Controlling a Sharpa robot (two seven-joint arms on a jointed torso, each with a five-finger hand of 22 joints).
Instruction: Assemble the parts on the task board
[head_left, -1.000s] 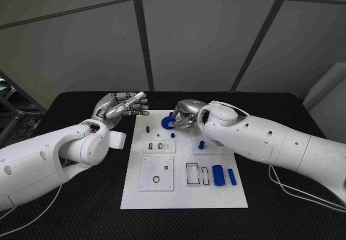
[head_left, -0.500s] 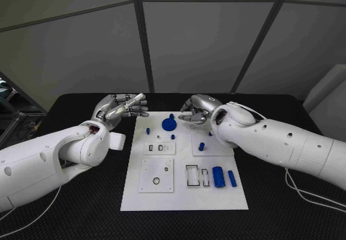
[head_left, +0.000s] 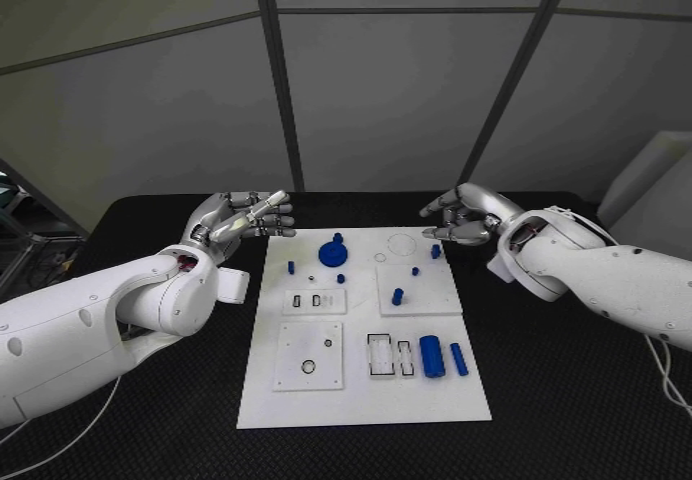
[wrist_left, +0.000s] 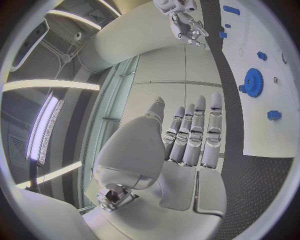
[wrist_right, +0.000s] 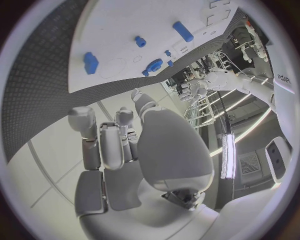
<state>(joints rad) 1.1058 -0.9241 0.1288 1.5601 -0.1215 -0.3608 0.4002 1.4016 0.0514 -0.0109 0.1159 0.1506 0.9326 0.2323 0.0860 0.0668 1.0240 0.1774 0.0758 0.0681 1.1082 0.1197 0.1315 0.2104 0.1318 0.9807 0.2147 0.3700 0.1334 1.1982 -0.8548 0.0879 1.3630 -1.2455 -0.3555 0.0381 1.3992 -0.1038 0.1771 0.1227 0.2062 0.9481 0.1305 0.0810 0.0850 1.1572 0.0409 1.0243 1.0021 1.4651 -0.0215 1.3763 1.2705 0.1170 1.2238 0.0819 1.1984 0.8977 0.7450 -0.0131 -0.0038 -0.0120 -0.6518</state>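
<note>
Near edge of the task board (head_left: 361, 400): bare white plate on the black surface (head_left: 577, 400). Just beyond it, two blue cylinders (head_left: 431, 356) are seen lying side by side at the near right, next to a slotted white block (head_left: 382, 354). A square white block (head_left: 310, 355) with a hole is set to their left. Mid board: a small fixture with two slots (head_left: 317, 300), and a blue peg (head_left: 397, 296) standing on the right-hand block. Further back: the blue gear (head_left: 333, 252) is seated on the board, with small blue studs around it and another blue peg (head_left: 436, 250) near the far right corner.

Far end: the left hand (head_left: 238, 218) is held above the surface just off the board's far left corner, fingers held out nearly straight, side by side, nothing gripped. The right hand (head_left: 464, 215) is held above the far right corner, fingers apart and loosely bent, nothing held.

Step judged: between placements; gear taken as done, loose cylinders not yet picked. Next move likely calls for a reach to the far right corner, a pinch on the blue peg there, then alignment over its seat. Which seat cannot be told.
</note>
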